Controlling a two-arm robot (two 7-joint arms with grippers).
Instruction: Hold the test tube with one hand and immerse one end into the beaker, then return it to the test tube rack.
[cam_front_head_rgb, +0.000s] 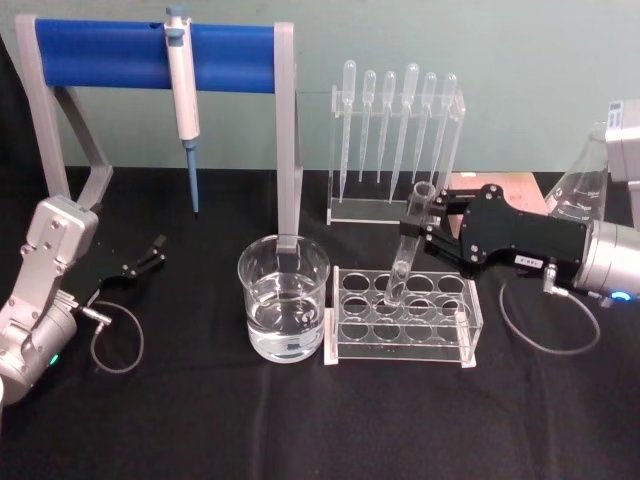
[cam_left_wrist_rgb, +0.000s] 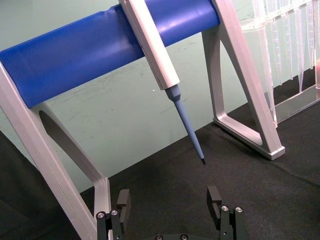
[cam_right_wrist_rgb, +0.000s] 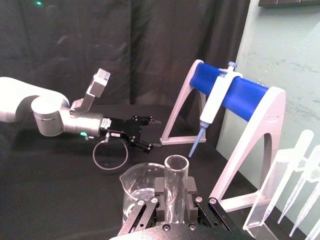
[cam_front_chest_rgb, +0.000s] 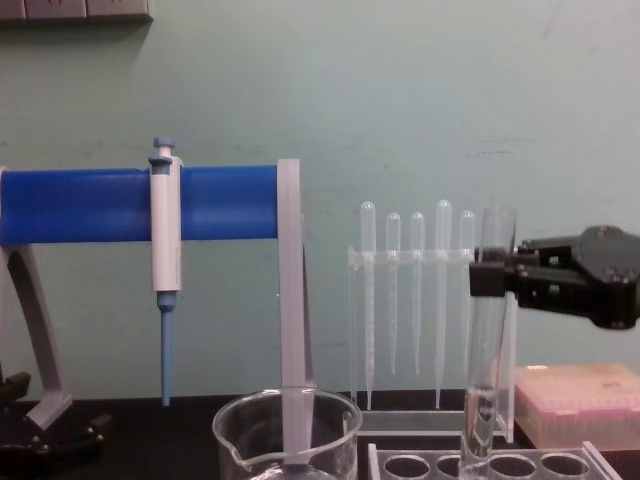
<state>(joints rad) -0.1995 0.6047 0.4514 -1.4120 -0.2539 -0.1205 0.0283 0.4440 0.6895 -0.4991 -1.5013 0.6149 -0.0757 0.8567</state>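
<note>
The right gripper (cam_front_head_rgb: 421, 228), reaching in from 3 o'clock, is clamped on the test tube (cam_front_head_rgb: 404, 265) just below its open rim. The tube leans with its rim toward 1 o'clock and its rounded end down in a back-row hole of the clear test tube rack (cam_front_head_rgb: 400, 352). The beaker (cam_front_head_rgb: 283, 300), partly filled with clear liquid, stands just at the rack's 9 o'clock, apart from the tube. A white label (cam_front_head_rgb: 527, 262) on the gripper's body carries print too small to read. The left gripper (cam_front_head_rgb: 150, 253) sits low over the black table (cam_front_head_rgb: 300, 420) at the beaker's 9 o'clock. Its fingers are spread wide with nothing between them. It is below the micropipette (cam_front_head_rgb: 182, 90), which hangs on the blue-barred stand (cam_front_head_rgb: 110, 52). Plastic pipettes (cam_front_head_rgb: 395, 120) stand at the rack's 12 o'clock.
</note>
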